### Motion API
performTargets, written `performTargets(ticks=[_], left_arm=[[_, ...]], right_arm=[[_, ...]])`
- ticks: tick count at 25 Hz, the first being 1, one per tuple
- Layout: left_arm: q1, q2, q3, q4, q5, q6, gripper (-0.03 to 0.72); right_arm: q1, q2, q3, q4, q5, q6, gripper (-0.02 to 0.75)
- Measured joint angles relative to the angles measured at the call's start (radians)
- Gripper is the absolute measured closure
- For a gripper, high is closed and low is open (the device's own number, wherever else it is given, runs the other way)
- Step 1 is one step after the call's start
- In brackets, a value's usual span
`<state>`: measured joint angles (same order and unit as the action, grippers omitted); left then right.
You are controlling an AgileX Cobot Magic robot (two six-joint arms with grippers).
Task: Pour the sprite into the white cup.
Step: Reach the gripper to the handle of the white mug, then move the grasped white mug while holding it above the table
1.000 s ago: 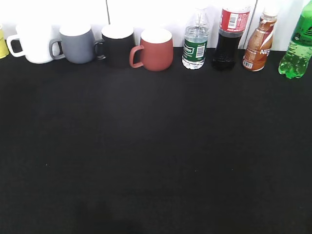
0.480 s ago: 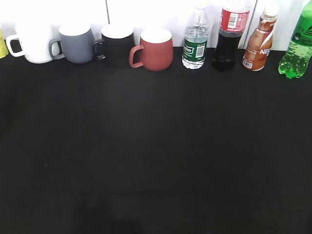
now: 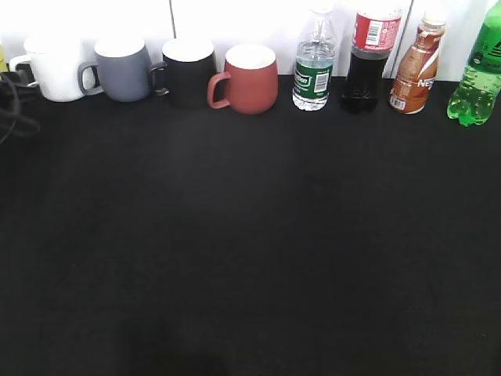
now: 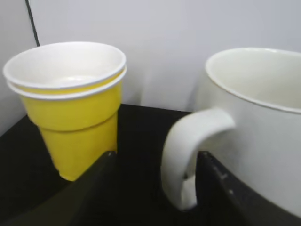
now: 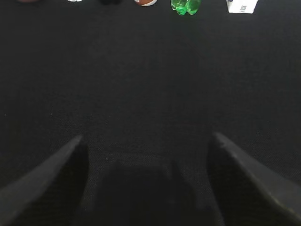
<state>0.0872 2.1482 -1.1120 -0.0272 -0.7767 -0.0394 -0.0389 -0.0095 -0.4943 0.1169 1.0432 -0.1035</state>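
Black cloth is covering the counter [image 3: 250, 251], and a white wall is standing close behind the row of things at its far edge. At the left end of that row the cup [image 3: 51, 72] is sitting, handle toward the left, with the grey mug [image 3: 121, 70] just beside it. At the far right the sprite [image 3: 476, 78] is standing upright, near the brown bottle [image 3: 415, 66], partly cut off by the frame edge.

The left gripper [image 4: 155, 162] is sitting spread apart around the cup's handle [image 4: 188, 150], one finger on each side, not visibly pressing. A yellow cup [image 4: 70, 103] is standing just beside it, leaving little slack on that side. The right gripper [image 5: 146, 150] is hanging open over bare cloth, well apart from the sprite [image 5: 185, 6].

The cup is looking like stiff, glazed ceramic: probably weighty, slick and breakable, so the handle is likely the safest hold. The bottle is likely thin plastic that gives under squeeze; taking it mid-body seems best. The middle of the counter is offering broad open room for pouring; the wall is limiting reach behind
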Motion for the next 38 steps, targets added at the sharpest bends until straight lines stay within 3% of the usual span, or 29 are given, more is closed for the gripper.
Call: performTargets(ticks=[10, 11, 14, 24, 29, 33, 35, 38], left_arm=[[0.003, 0.202, -0.332, -0.031, 0.103, 0.000, 0.391], [0.003, 0.214, -0.353, -0.031, 0.102, 0.000, 0.417], [0.001, 0.224, -0.362, -0.027, 0.086, 0.001, 0.591], [-0.005, 0.251, -0.360, -0.028, -0.052, 0.013, 0.603], [-0.007, 0.110, -0.269, -0.028, -0.079, 0.016, 0.606], [-0.020, -0.141, -0.087, -0.031, -0.078, -0.021, 0.606], [-0.093, -0.300, 0.105, -0.029, -0.081, -0.045, 0.606], [-0.201, -0.411, 0.280, 0.003, -0.095, -0.046, 0.607]], right_arm=[[0.000, 0.000, 0.000, 0.000, 0.000, 0.000, 0.152], [0.000, 0.000, 0.000, 0.000, 0.000, 0.000, 0.152], [0.000, 0.000, 0.000, 0.000, 0.000, 0.000, 0.152], [0.000, 0.000, 0.000, 0.000, 0.000, 0.000, 0.152], [0.000, 0.000, 0.000, 0.001, 0.000, 0.000, 0.152], [0.000, 0.000, 0.000, 0.047, -0.001, 0.000, 0.152], [0.000, 0.000, -0.002, 0.061, -0.011, 0.000, 0.152], [0.000, 0.036, -0.018, 0.063, -0.082, 0.000, 0.152]])
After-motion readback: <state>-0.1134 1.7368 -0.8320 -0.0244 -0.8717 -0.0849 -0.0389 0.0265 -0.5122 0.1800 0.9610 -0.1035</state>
